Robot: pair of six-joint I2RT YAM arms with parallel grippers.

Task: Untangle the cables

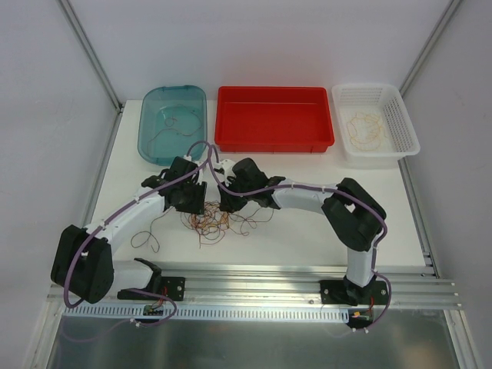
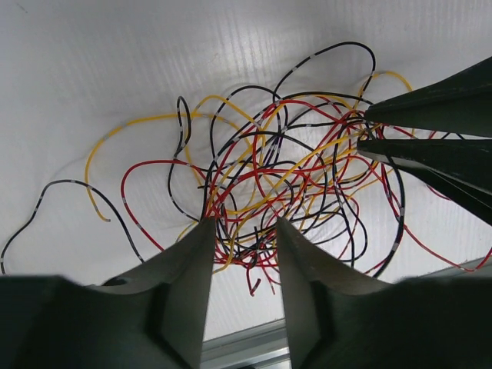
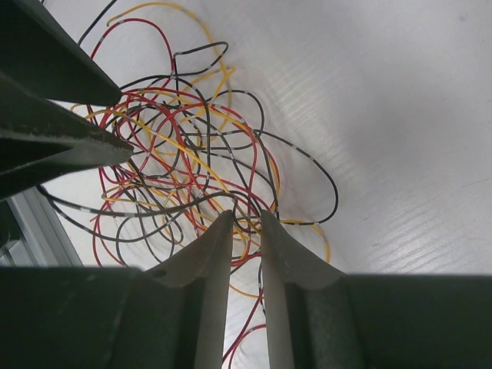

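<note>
The cables (image 1: 213,224) lie as one tangle of thin yellow, red and black wires on the white table, just in front of both grippers. In the left wrist view the tangle (image 2: 284,169) fills the middle. My left gripper (image 2: 242,227) is open, its tips at the tangle's near edge with a few strands between them. My right gripper (image 3: 246,219) is open by a narrow gap, with several strands of the tangle (image 3: 177,154) crossing between its tips. From above, the left gripper (image 1: 192,206) and right gripper (image 1: 229,204) stand close together, facing each other over the tangle.
A teal bin (image 1: 151,127) at the back left holds one thin cable. A red bin (image 1: 274,138) stands at the back middle. A white basket (image 1: 400,123) at the back right holds yellowish cable. A metal rail (image 1: 254,280) runs along the table's near edge.
</note>
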